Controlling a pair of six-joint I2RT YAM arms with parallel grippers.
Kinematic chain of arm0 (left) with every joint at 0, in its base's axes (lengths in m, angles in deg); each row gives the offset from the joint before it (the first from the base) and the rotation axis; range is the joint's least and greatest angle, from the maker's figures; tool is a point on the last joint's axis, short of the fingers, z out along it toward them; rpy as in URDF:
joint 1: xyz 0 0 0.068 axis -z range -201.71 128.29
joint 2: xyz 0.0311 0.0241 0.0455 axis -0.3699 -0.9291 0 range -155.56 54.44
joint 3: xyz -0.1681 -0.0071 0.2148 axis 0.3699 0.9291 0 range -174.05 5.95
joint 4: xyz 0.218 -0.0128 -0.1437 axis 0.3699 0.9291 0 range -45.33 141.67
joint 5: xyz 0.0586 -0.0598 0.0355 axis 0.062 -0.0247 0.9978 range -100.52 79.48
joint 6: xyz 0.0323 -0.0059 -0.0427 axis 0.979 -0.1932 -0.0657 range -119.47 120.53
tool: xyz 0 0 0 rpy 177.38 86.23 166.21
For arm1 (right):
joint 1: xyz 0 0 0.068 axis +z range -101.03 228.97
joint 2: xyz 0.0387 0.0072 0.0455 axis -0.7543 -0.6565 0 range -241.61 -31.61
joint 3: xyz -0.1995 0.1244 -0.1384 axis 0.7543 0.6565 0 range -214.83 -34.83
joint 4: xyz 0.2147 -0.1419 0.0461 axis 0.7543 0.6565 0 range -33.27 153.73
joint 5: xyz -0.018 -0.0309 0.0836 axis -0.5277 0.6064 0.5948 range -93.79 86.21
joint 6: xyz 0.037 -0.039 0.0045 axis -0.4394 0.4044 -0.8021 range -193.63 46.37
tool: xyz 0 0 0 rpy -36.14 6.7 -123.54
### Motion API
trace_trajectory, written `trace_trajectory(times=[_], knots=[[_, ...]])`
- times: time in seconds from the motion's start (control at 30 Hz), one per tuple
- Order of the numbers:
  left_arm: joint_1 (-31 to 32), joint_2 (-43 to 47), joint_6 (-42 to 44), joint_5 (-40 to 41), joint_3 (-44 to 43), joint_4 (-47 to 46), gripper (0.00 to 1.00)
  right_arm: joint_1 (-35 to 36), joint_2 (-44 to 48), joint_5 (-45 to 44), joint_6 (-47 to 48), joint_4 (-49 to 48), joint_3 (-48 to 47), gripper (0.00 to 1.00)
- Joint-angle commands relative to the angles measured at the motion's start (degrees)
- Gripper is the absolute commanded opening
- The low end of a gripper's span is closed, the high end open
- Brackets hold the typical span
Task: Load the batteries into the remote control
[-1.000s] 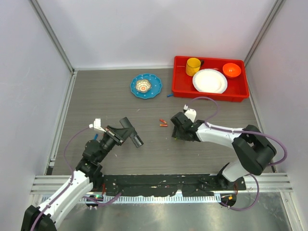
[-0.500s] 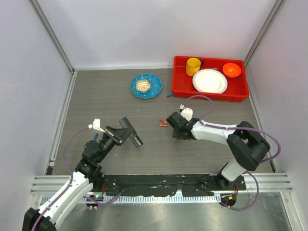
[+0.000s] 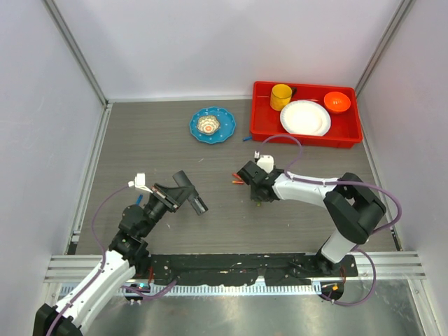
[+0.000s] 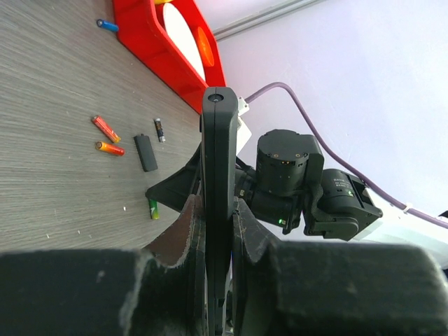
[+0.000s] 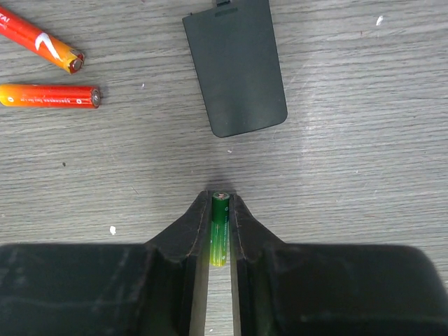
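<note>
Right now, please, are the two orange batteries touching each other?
Apart. The right wrist view shows bare table between the slanted battery and the level battery, even at their nearest ends.

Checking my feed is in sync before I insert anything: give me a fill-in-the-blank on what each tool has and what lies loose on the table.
1. The left tool clamps the remote control, whose colour is ___.
2. The right tool pinches a battery coloured ___.
3. Left of the flat black cover, ___ orange-red batteries lie loose on the table.

Missing words: black; green; two
</note>
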Motion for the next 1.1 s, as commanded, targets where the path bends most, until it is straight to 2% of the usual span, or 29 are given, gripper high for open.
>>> trace_trajectory(times=[0.0,0.07,0.17,0.5,0.83,1.07], knots=[[0.2,0.6,0.3,0.2,4.8,-1.3,0.0,0.2,-1.2,-1.1,2.9,2.6,-3.2,0.18],[0.2,0.5,0.3,0.2,4.7,-1.4,0.0,0.2,-1.9,-0.6,3.8,3.5,-3.8,0.25],[0.2,0.3,0.3,0.3,4.9,-1.4,0.0,0.0,-2.6,0.2,4.5,4.2,-4.5,0.29],[0.2,-0.7,0.5,0.3,4.7,-1.8,0.0,-0.3,-2.8,3.4,3.6,5.1,-4.8,0.3],[0.2,-2.3,0.4,0.0,5.2,-3.9,0.0,-0.2,-2.4,4.7,3.2,5.0,-2.7,0.23],[0.1,-2.3,0.4,0.0,4.4,-3.7,0.0,-0.4,-2.7,5.6,4.8,4.8,-2.3,0.13]])
